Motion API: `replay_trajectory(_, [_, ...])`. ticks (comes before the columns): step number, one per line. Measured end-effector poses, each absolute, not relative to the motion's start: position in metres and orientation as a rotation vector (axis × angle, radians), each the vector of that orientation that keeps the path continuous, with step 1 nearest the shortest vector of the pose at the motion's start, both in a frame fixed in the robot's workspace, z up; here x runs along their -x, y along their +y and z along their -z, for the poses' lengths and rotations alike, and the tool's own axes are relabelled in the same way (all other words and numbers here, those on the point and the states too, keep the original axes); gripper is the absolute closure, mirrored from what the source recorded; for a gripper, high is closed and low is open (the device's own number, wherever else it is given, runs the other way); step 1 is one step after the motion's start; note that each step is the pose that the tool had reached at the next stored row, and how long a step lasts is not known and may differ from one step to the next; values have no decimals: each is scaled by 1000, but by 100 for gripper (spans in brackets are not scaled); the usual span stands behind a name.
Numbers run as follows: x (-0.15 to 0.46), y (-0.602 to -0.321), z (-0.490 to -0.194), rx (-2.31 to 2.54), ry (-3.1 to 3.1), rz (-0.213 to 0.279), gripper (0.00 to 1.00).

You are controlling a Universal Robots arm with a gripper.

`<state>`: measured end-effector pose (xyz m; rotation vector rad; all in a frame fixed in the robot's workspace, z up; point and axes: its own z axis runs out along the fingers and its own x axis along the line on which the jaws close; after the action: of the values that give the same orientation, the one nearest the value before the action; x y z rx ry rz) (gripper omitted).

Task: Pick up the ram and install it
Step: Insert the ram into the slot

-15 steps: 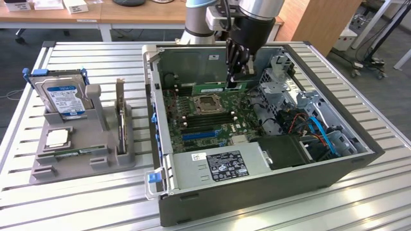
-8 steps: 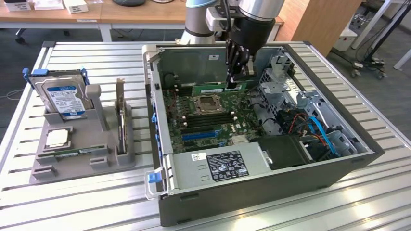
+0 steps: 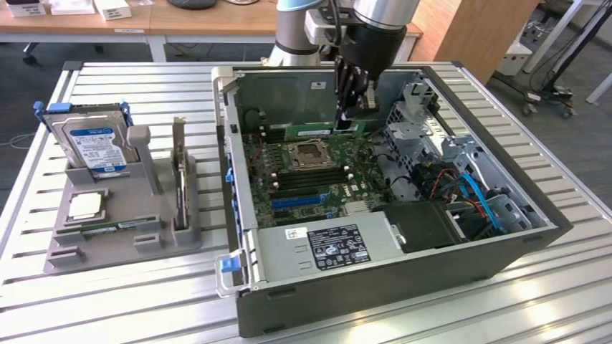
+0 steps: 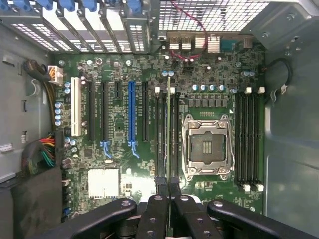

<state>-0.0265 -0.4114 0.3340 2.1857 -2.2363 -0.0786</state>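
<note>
The ram (image 3: 314, 132) is a long thin green stick, and my gripper (image 3: 345, 120) is shut on it inside the open computer case (image 3: 383, 287). It hangs level above the motherboard (image 3: 287, 179), over the slots on the processor socket's near side. In the wrist view the ram (image 4: 169, 129) shows edge-on as a thin line running out from my gripper (image 4: 169, 191). There it lies along the black memory slots (image 4: 160, 134) beside the empty processor socket (image 4: 207, 147). Whether it touches a slot I cannot tell.
On the exterior view's left, a grey holder (image 3: 67, 254) carries a hard drive (image 3: 91, 143), a square silver chip (image 3: 86, 206), an upright expansion card (image 3: 179, 172) and a green stick (image 3: 120, 227). A power supply (image 3: 325, 247) and cabled drive cage (image 3: 421, 125) crowd the case.
</note>
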Motion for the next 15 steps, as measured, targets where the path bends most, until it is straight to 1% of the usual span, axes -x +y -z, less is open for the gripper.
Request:
replay_trajectory(4, [26, -406, -334, -2186, -2236, 79, 88])
replay_trajectory(9, [26, -406, -333, -2186, -2236, 79, 88])
replay_trajectory(15, [26, -406, -324, -2187, -2238, 76, 88])
